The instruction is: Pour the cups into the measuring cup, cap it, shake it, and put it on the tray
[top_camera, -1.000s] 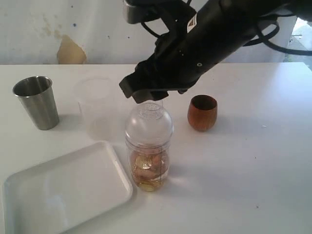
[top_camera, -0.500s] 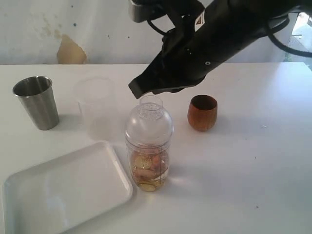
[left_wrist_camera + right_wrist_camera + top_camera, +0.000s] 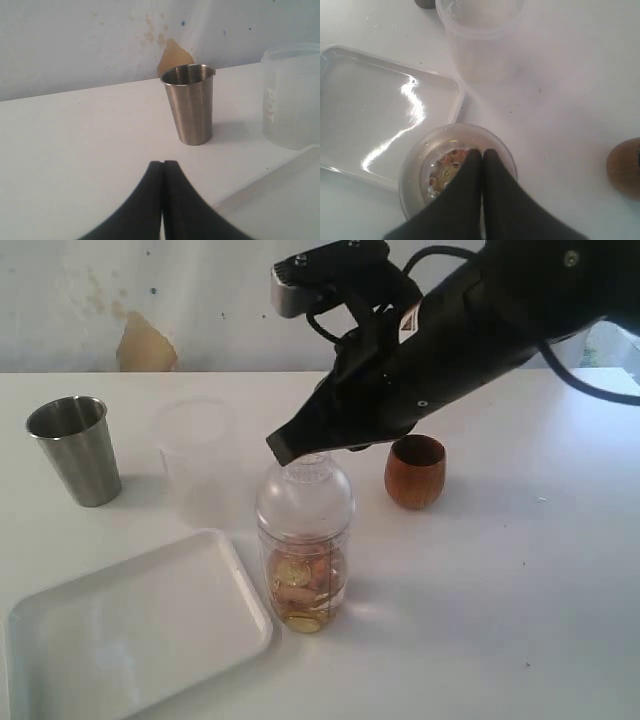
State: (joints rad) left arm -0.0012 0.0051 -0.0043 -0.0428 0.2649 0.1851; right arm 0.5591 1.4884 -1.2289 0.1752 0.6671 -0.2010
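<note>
Since 0.5 s ago, the right gripper (image 3: pixel 292 447) has dropped back onto the domed lid (image 3: pixel 305 498), fingers pressed together, gripping nothing. We find the left gripper (image 3: pixel 163 167) likewise closed. We judge pouring and capping done; the measuring cup (image 3: pixel 303 575) stands beside the tray (image 3: pixel 130 630) at its 12 o'clock; shaking, placement remain.

Robot lab or test bench, not a home. Bare white table (image 3: pixel 520 600) stands against a stained white wall (image 3: pixel 80 300) with a brown chipped patch (image 3: pixel 145 345) far left. Black robot arm (image 3: pixel 480 330) hangs over it. Steel tumbler (image 3: pixel 75 450) and white tray (image 3: pixel 130 630) are laid out on top.
</note>
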